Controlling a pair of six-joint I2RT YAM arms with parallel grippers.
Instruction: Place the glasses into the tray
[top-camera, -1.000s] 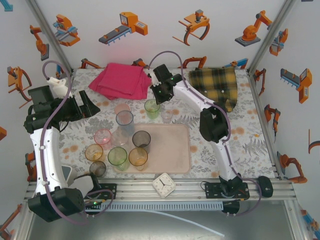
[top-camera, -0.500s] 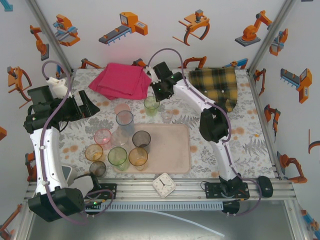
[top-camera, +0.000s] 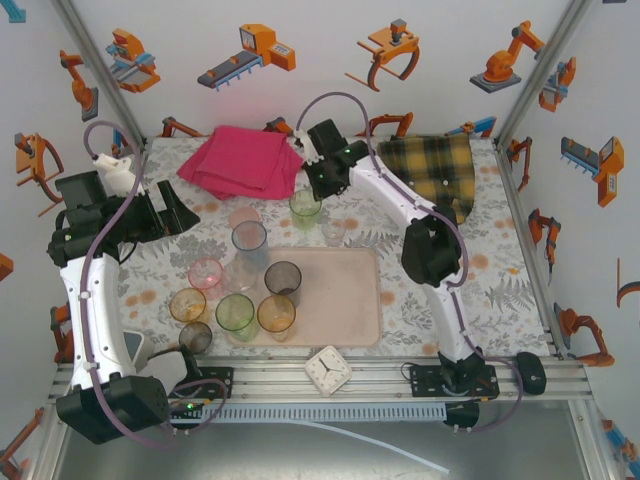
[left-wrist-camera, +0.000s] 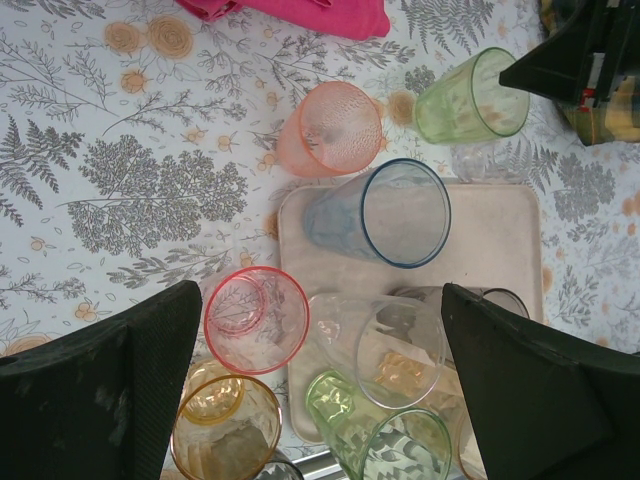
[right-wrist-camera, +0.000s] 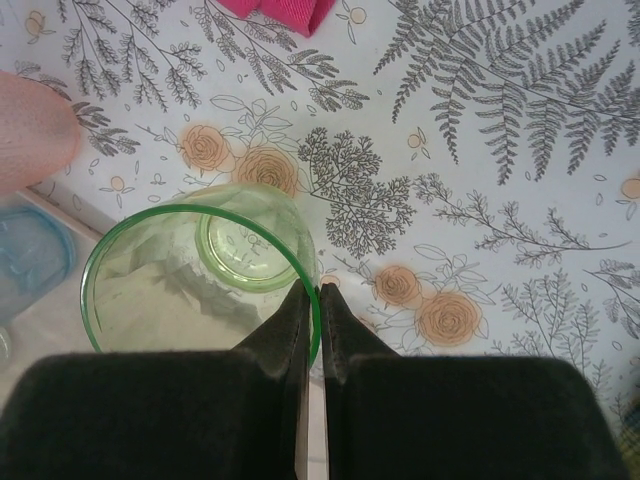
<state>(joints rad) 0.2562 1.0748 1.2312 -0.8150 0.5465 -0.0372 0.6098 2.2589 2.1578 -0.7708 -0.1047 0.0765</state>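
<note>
The green glass (right-wrist-camera: 190, 280) is under the right hand (right-wrist-camera: 312, 292), its rim pinched between the closed fingers (right-wrist-camera: 290, 325), one inside and one outside, just beyond the tray (top-camera: 345, 300). Left of the hand stand a blue glass (right-wrist-camera: 25, 255) and a pink glass (right-wrist-camera: 30, 125). Ahead lies a pink cloth (right-wrist-camera: 285, 10). The right arm is stretched far across the worktop (right-wrist-camera: 500, 150). The left hand (left-wrist-camera: 320, 300) hangs wide open over the tablecloth.

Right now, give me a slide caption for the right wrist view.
Right gripper shut on the rim of the green glass, fern-print tablecloth beneath.
</note>
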